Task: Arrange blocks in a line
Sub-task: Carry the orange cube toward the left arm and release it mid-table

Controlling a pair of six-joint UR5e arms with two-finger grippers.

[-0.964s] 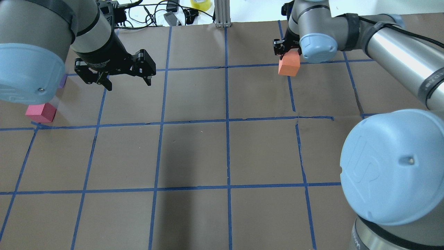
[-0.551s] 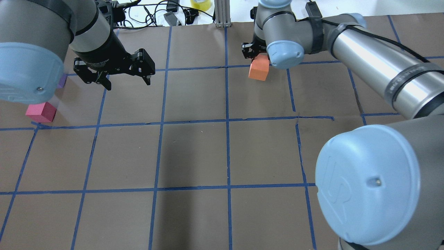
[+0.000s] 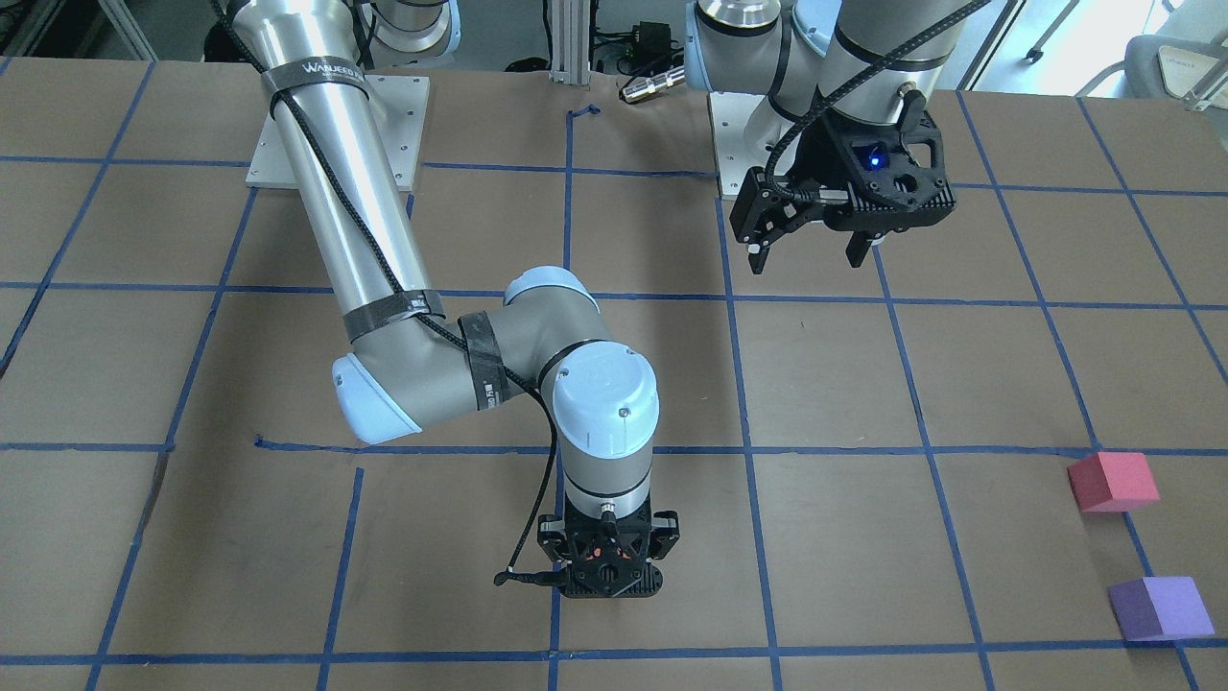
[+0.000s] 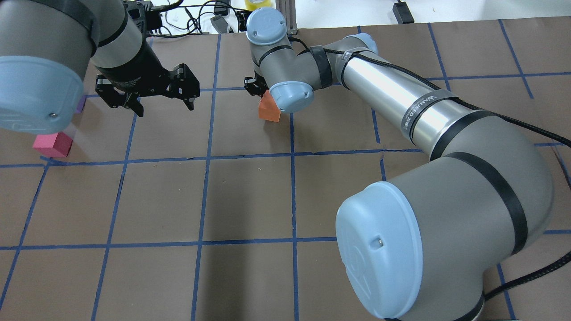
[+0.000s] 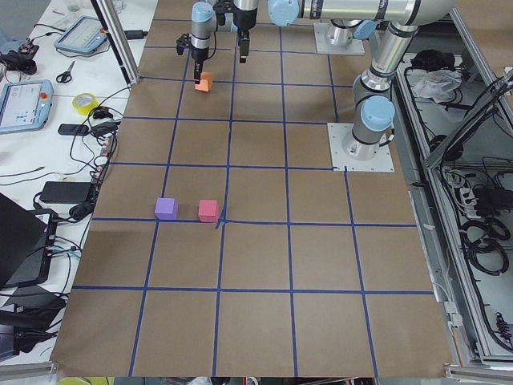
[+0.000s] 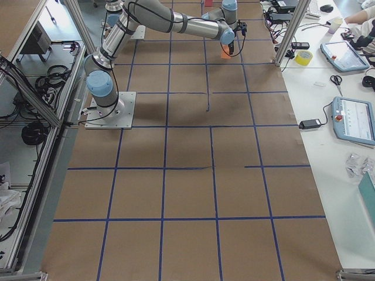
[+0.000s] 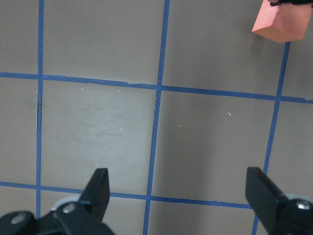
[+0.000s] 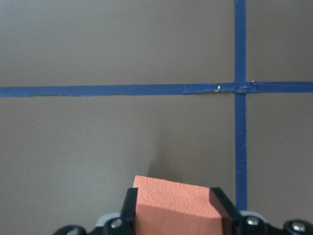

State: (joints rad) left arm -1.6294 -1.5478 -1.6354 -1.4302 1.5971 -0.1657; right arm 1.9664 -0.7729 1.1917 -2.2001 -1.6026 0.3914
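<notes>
My right gripper [image 4: 264, 94] is shut on the orange block [image 4: 269, 109] and holds it just above the table near the far middle; the block fills the bottom of the right wrist view [image 8: 173, 203]. From the front the gripper [image 3: 609, 574] hides the block. My left gripper [image 4: 166, 107] is open and empty, hovering left of it, and shows in the front view [image 3: 806, 261] too. The pinkish-red block [image 4: 52, 144] and the purple block [image 4: 80, 104] rest at the table's left edge, the purple one mostly hidden behind my left arm. Both show in the front view, pinkish-red [image 3: 1113, 480] and purple [image 3: 1156, 607].
Brown paper with a blue tape grid [image 4: 292, 154] covers the table. Cables [image 4: 196, 18], a yellow tape roll [image 4: 258, 4] and an aluminium post [image 4: 285, 20] stand beyond the far edge. My right arm's elbow [image 4: 428, 240] looms over the near right.
My right arm has swung left with the orange block, from the far right to the far middle. The left arm and the other two blocks have not moved.
</notes>
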